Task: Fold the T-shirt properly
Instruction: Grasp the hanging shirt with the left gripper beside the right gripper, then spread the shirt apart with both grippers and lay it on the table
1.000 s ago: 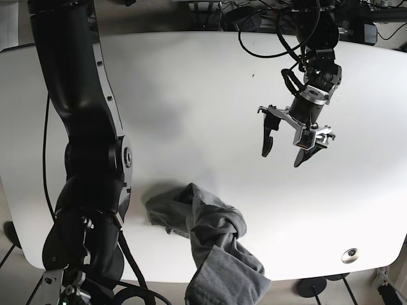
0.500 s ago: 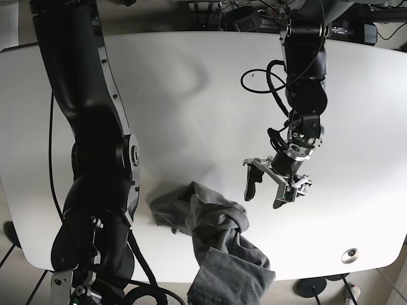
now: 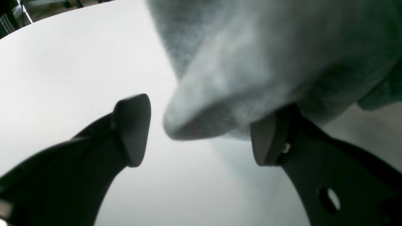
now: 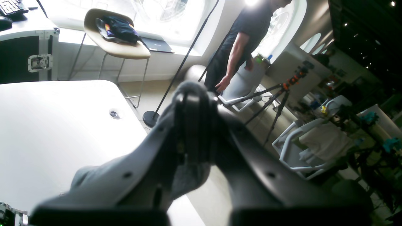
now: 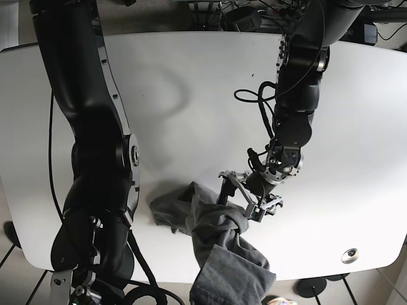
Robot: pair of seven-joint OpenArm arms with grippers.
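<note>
The T-shirt is lying bunched at the near edge of the desk, one end spilling over the front rim, nowhere near flat, so I'm judging folding hasn't started. Over the last second I'm seeing my left hand come down from mid-desk, well apart from the cloth, to right at the crumpled ridge; that reads as reaching for a grab point to spread it. In the left wrist view the fingers are standing apart with a fold of grey fabric poking between them, one pad against cloth, nothing pinched yet. The left arm is stretching down and forward, wrist angled toward the heap. My right hand is sitting low off the desk edge, closed onto grey fabric, the arm rearing up on the other side.
</note>
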